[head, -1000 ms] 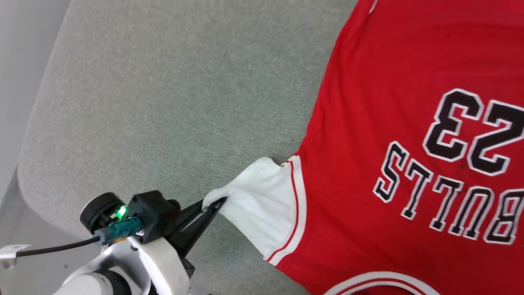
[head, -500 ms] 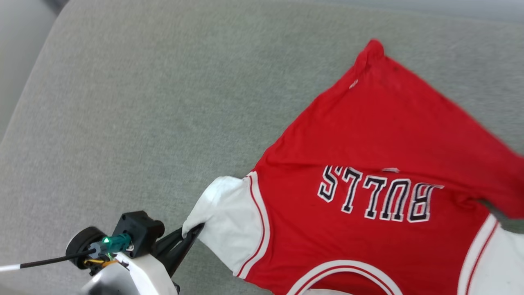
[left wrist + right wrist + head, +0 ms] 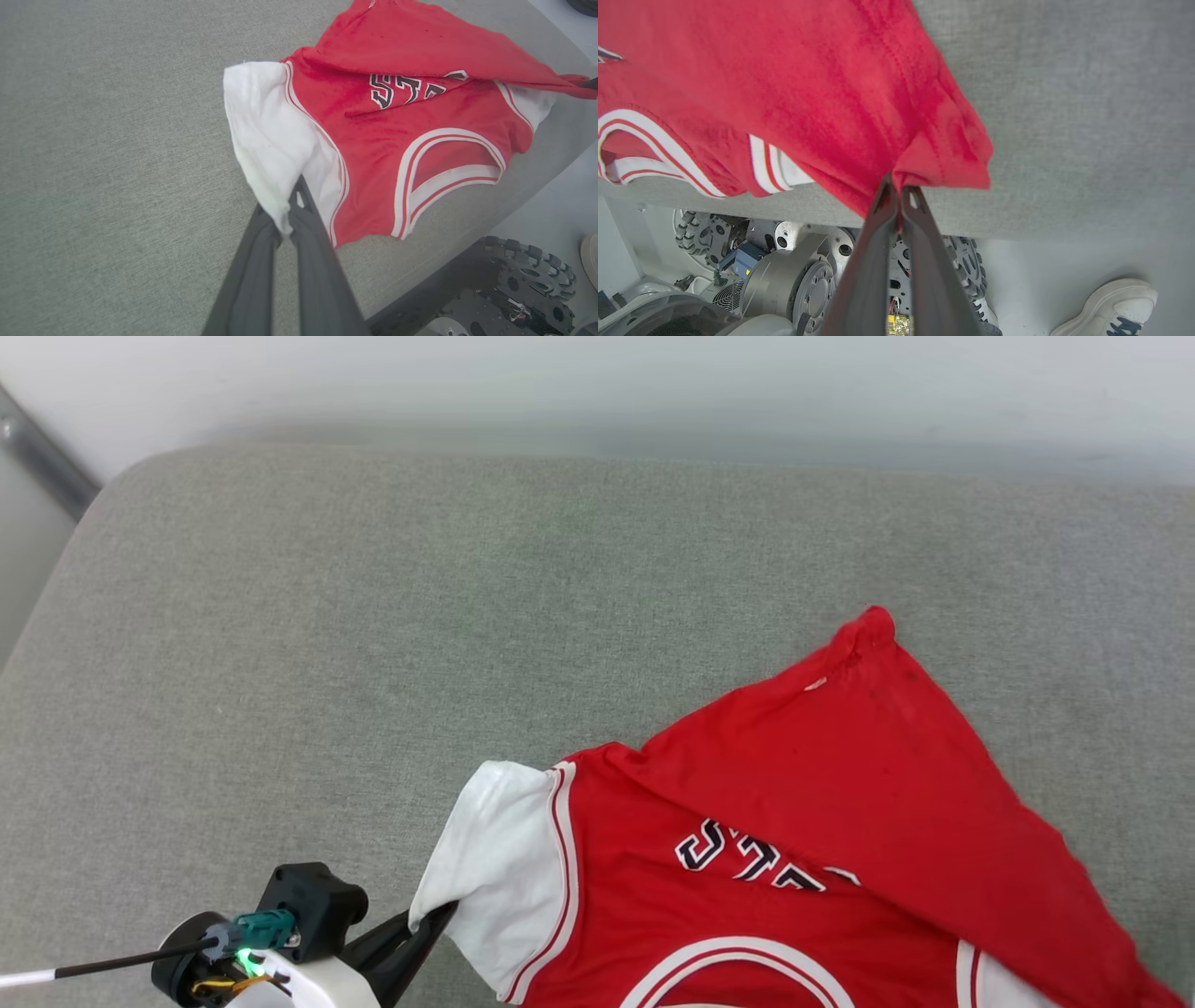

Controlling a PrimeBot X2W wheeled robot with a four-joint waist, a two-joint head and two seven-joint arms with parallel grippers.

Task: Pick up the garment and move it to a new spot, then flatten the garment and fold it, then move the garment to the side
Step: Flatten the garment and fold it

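Note:
The garment (image 3: 840, 803), a red jersey with white sleeves, lies on the grey cushion at the lower right of the head view. Its bottom part is folded forward over the chest, hiding most of the black-and-white lettering (image 3: 738, 859). My left gripper (image 3: 437, 919) is shut on the edge of the white sleeve (image 3: 504, 877). In the left wrist view the left gripper (image 3: 287, 219) pinches that sleeve (image 3: 275, 140), with the garment (image 3: 383, 154) beyond it. My right gripper (image 3: 896, 186) is shut on a red hem corner of the garment (image 3: 808, 70), near the cushion's front edge.
The grey cushioned surface (image 3: 327, 616) stretches left and back to a pale wall (image 3: 597, 383). A metal bar (image 3: 37, 457) slants at the far left corner. Below the front edge sit my wheeled base (image 3: 784, 270) and a person's white shoe (image 3: 1115, 303).
The head camera has tilted up, so the picture has shifted. The garment's red bottom part has come forward over the chest, covering the number and most of the lettering. The left gripper keeps its hold.

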